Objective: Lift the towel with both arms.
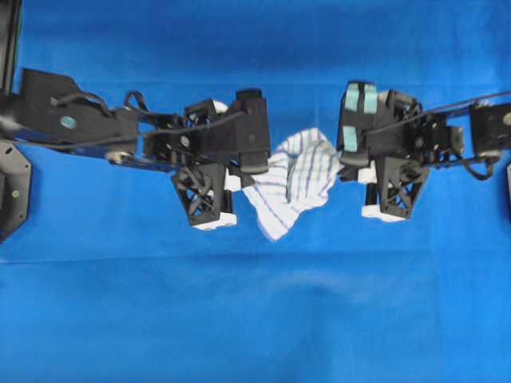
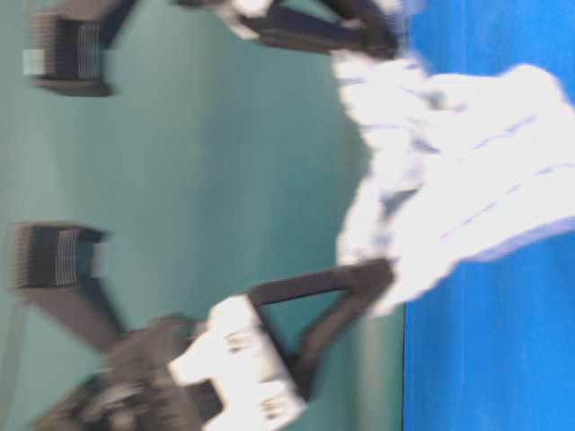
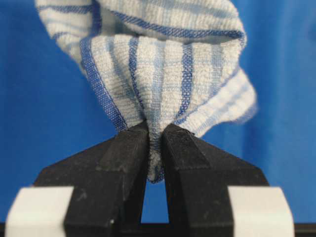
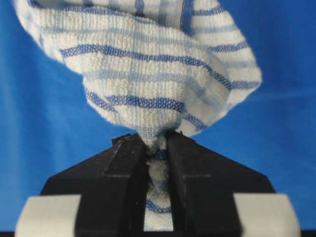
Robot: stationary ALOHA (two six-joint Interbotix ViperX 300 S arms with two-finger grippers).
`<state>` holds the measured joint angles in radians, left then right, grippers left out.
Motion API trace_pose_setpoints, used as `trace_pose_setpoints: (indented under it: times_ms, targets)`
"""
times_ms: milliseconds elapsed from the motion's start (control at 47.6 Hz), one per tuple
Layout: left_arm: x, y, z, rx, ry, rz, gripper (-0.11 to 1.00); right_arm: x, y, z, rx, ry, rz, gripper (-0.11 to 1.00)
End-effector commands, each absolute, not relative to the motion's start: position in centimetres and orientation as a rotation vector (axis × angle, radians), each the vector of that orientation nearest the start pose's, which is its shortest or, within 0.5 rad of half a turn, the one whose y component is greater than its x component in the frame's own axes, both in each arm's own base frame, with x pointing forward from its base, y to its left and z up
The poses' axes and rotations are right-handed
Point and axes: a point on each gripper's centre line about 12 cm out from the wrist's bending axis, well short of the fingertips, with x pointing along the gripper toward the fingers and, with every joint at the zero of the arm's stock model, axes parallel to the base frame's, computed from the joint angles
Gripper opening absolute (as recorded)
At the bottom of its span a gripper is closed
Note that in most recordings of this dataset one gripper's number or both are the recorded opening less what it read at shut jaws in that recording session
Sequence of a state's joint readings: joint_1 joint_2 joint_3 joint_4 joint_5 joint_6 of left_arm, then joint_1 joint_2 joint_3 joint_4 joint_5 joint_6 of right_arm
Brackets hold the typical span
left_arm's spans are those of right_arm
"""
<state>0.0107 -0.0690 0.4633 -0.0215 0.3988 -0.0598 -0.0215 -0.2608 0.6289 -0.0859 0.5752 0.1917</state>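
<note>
Overhead, the left gripper is clenched on one bunched edge of the towel, the cloth squeezed between its fingertips so it cannot slip. The towel hangs slack between both arms, above the blue cover, sagging in the middle. To its right, the right gripper pinches the opposite edge the same way. Nothing else lies nearby and nothing blocks either arm.

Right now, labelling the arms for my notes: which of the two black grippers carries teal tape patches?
The right gripper, on the overhead view's right, holding the blue-striped white towel. The left gripper has none.
</note>
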Motion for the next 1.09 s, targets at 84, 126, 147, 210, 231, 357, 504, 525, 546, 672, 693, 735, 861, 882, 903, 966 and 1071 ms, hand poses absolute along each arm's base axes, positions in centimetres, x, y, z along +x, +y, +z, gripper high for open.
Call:
trace_pose_setpoints:
  times_ms: [84, 126, 147, 210, 231, 357, 504, 525, 546, 672, 693, 735, 861, 882, 903, 966, 1071]
  targets:
    - [38.0, 0.6, 30.0, -0.087, 0.683, 0.035, 0.05, 33.7, -1.3, 29.5, 0.095, 0.821, -0.118, 0.15]
    - [37.2, 0.7, 31.5, -0.087, 0.659, 0.039, 0.05, 33.9, -1.3, 30.7, 0.090, 0.801, -0.117, 0.15]
    - [36.8, 0.8, 31.9, -0.087, 0.654, 0.040, 0.05, 34.0, -1.3, 31.3, 0.088, 0.792, -0.115, 0.15]
    - [36.0, 0.9, 33.3, -0.091, 0.632, 0.044, 0.05, 34.2, -1.4, 33.0, 0.087, 0.767, -0.119, 0.15]
    - [35.7, 1.0, 33.8, -0.093, 0.626, 0.045, 0.05, 34.2, -1.4, 33.5, 0.085, 0.760, -0.121, 0.15]
    - [34.0, 1.2, 36.5, -0.094, 0.601, 0.052, 0.05, 34.4, -1.7, 36.8, 0.064, 0.723, -0.135, 0.15]
    - [32.2, 1.3, 39.8, -0.089, 0.558, 0.053, 0.05, 34.3, -2.0, 40.4, 0.044, 0.682, -0.153, 0.15]
    - [32.0, 1.3, 40.2, -0.089, 0.554, 0.053, 0.05, 34.3, -2.0, 40.9, 0.043, 0.674, -0.156, 0.15]
    - [31.9, 1.3, 40.6, -0.089, 0.551, 0.053, 0.05, 34.3, -2.1, 41.3, 0.041, 0.671, -0.158, 0.15]
    - [31.2, 1.3, 42.2, -0.086, 0.540, 0.052, 0.05, 34.1, -2.1, 43.7, 0.043, 0.634, -0.161, 0.15]
    - [31.1, 1.2, 42.4, -0.085, 0.537, 0.052, 0.05, 34.0, -2.1, 44.0, 0.042, 0.629, -0.161, 0.15]
    - [30.9, 1.2, 43.0, -0.085, 0.529, 0.051, 0.05, 33.9, -2.0, 44.6, 0.042, 0.623, -0.160, 0.15]
    - [30.6, 1.2, 44.2, -0.085, 0.500, 0.050, 0.05, 33.7, -2.0, 45.7, 0.042, 0.609, -0.160, 0.15]
    - [30.6, 1.2, 44.3, -0.084, 0.499, 0.050, 0.05, 33.7, -2.0, 45.8, 0.041, 0.605, -0.161, 0.15]
    - [30.5, 1.2, 44.5, -0.083, 0.494, 0.050, 0.05, 33.7, -2.0, 45.9, 0.041, 0.603, -0.159, 0.15]
    - [30.4, 1.2, 44.5, -0.083, 0.494, 0.050, 0.05, 33.7, -2.0, 45.8, 0.041, 0.606, -0.160, 0.15]
    - [30.4, 1.2, 44.3, -0.077, 0.497, 0.049, 0.05, 33.8, -1.9, 45.6, 0.040, 0.614, -0.159, 0.15]
